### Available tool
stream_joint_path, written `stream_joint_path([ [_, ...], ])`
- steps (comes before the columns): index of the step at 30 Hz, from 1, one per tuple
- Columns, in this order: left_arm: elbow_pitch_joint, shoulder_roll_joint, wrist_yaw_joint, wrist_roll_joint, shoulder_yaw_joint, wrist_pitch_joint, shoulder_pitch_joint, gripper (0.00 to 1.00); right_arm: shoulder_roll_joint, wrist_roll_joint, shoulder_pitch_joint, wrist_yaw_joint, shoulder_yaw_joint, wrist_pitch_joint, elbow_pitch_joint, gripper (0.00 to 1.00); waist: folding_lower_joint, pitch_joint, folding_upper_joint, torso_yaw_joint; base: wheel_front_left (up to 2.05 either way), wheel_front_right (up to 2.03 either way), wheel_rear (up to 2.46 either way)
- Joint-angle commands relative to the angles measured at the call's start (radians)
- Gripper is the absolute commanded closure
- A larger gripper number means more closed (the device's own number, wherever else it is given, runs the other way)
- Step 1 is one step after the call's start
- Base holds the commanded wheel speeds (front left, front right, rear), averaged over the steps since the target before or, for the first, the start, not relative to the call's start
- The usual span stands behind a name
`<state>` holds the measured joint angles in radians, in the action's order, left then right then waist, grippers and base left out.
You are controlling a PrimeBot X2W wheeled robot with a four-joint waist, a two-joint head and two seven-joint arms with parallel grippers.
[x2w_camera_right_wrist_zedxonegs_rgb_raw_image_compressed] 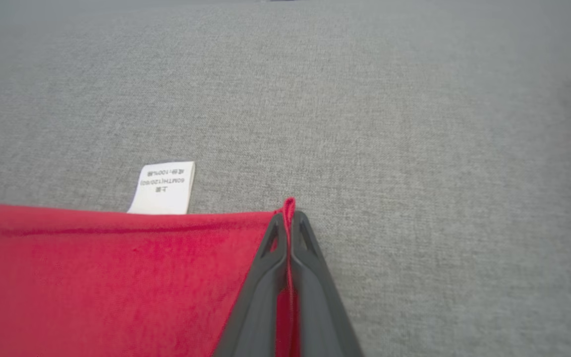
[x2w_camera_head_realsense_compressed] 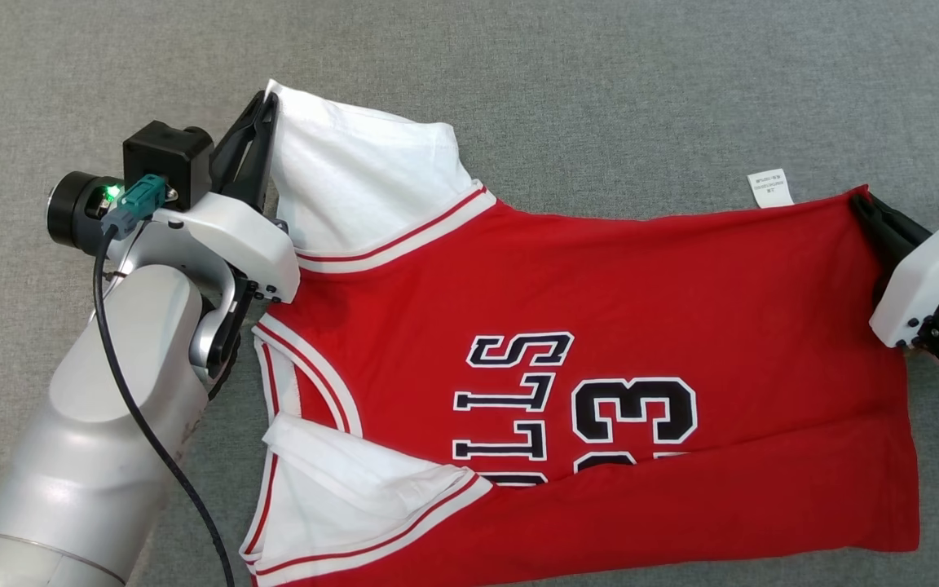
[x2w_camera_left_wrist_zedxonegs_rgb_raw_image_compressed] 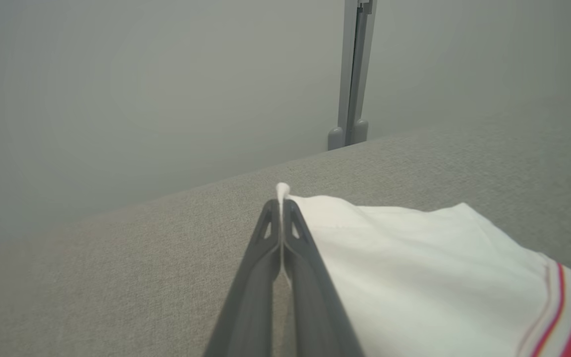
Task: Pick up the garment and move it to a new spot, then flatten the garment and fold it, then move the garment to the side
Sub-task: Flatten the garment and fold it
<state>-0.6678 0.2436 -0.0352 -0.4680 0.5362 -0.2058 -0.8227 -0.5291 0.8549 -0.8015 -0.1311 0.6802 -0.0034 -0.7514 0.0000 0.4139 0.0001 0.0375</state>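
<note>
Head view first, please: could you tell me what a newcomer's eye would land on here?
The red jersey, spread across the grey cloth surface, dominates the middle. The left gripper pinches a white sleeve corner at upper left, and the right gripper pinches the hem corner at right, near a white label.

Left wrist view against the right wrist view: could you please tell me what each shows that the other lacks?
Left wrist view: the left gripper shut on a white sleeve, and a metal post in the background. Right wrist view: the right gripper shut on the red hem, beside a white label. Both: the garment lying on a grey fabric surface.
</note>
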Motion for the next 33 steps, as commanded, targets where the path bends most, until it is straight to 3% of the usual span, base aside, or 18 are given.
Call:
stream_joint_path([
  [1,0.001,0.011,-0.005,-0.004,-0.004,-0.002,0.009,1.00,-0.010,0.009,-0.008,0.001,0.005,-0.011,-0.010,1.00,0.0000,-0.001,-0.0001,0.000,0.00,0.00,0.00],
  [11,0.014,0.006,-0.016,-0.026,-0.020,-0.024,0.017,1.00,-0.005,0.065,-0.025,0.001,0.053,-0.141,-0.044,1.00,0.0000,-0.019,-0.0001,0.000,0.00,0.00,0.00],
  [20,0.079,0.022,0.007,-0.052,-0.031,-0.043,0.075,1.00,-0.019,0.116,0.028,0.001,0.090,-0.229,-0.041,1.00,0.0000,-0.074,-0.0001,0.015,0.00,0.00,0.00],
  [33,0.243,0.100,0.018,-0.043,0.015,-0.002,0.229,1.00,-0.061,0.155,0.143,0.001,0.086,-0.263,0.023,1.00,0.0000,-0.170,-0.0001,0.024,0.00,0.00,0.00],
])
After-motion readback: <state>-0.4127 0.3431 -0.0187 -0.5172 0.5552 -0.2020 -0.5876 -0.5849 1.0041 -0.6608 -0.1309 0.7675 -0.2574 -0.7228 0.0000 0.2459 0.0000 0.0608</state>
